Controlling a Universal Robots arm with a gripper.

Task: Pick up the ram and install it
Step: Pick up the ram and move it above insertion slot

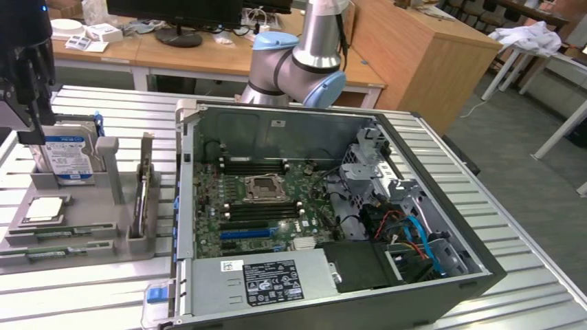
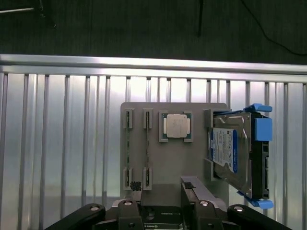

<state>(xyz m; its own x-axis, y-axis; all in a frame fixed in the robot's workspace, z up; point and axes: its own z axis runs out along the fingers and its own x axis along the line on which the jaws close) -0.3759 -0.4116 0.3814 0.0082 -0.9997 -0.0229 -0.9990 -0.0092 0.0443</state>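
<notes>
Two ram sticks, thin green boards, stand on edge side by side in the grey holder point(image 2: 144, 108): one ram stick point(image 2: 128, 148) and a second point(image 2: 147, 148). In the exterior view they lie at the holder's near edge point(image 1: 55, 235) point(image 1: 41, 253). My gripper point(image 2: 163, 186) hovers above the holder, open, with nothing between its black fingertips point(image 2: 135, 184). It hangs as a dark shape point(image 1: 32, 130) at the exterior view's far left, beside the hard drive.
The holder also carries a silver processor chip point(image 2: 175, 126) and a hard drive point(image 2: 235, 153) in blue clips. An open computer case point(image 1: 321, 113) stands at the exterior view's right of the holder, its motherboard point(image 1: 266, 199) showing black slots and a blue slot point(image 1: 246, 234). Ribbed metal table point(image 2: 57, 143) underneath.
</notes>
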